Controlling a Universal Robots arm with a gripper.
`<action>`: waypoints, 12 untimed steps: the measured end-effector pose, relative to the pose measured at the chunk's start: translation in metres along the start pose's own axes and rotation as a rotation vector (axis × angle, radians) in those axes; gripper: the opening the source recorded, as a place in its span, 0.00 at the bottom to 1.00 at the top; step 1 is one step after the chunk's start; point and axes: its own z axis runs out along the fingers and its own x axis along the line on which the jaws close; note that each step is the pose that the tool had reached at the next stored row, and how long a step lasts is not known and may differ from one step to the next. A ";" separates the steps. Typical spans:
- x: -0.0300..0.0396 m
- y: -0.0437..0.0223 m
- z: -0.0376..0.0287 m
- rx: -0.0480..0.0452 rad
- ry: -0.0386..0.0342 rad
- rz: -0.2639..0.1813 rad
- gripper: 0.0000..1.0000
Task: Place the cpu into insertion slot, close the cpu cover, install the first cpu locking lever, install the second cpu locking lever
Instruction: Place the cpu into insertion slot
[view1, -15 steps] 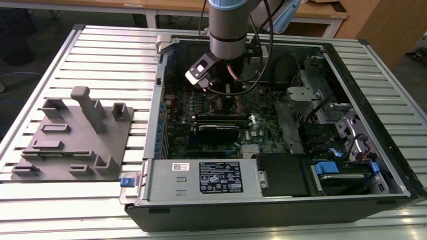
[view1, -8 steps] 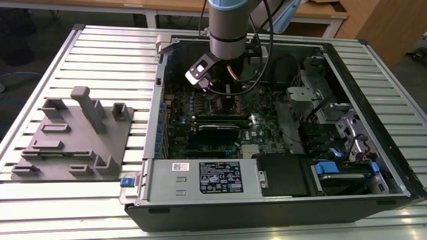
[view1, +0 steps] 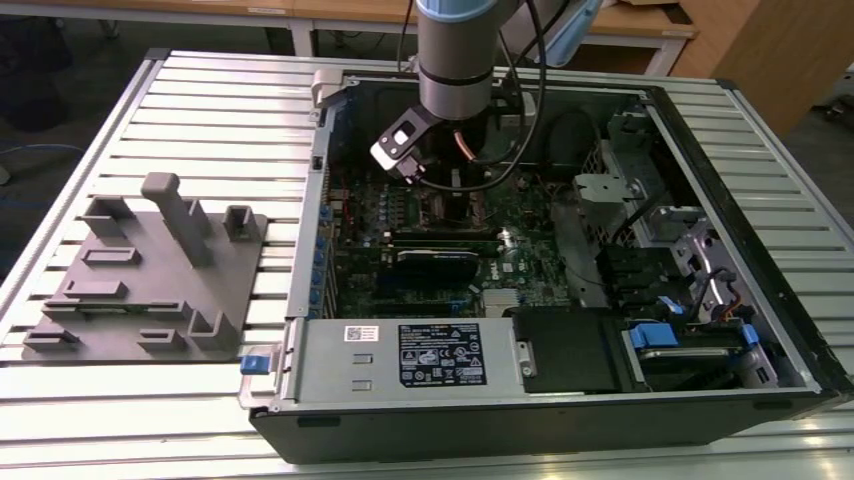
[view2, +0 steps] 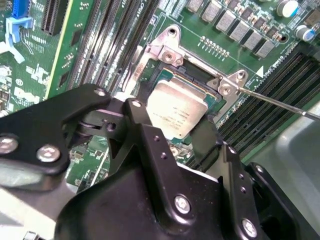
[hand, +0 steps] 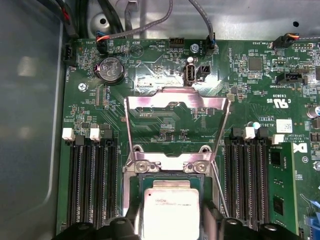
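Chip held low at the socket, cover up: the first step is in hand.
The tool (view2: 172, 127) is about half open on the chip (hand: 171, 210), one finger against each side, at the socket (view2: 197, 80); I cannot tell if it is fully seated. The cover (hand: 175, 97) stands tipped open just past it, and a thin lever (view2: 275, 100) is swung aside, so neither is done. To my eye, seating it calls for a level, square chip and a straight release. Memory slots (hand: 92, 185) flank the socket closely; the case (view1: 747, 150) on the desk (view1: 200, 100) leaves room overhead.
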 end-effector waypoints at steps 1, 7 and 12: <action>0.0000 0.0000 -0.0001 0.0003 -0.0003 0.000 0.55; -0.0002 0.0003 -0.0048 0.0008 -0.0011 0.000 0.61; -0.0001 0.0015 -0.0179 0.0008 -0.0010 0.000 0.61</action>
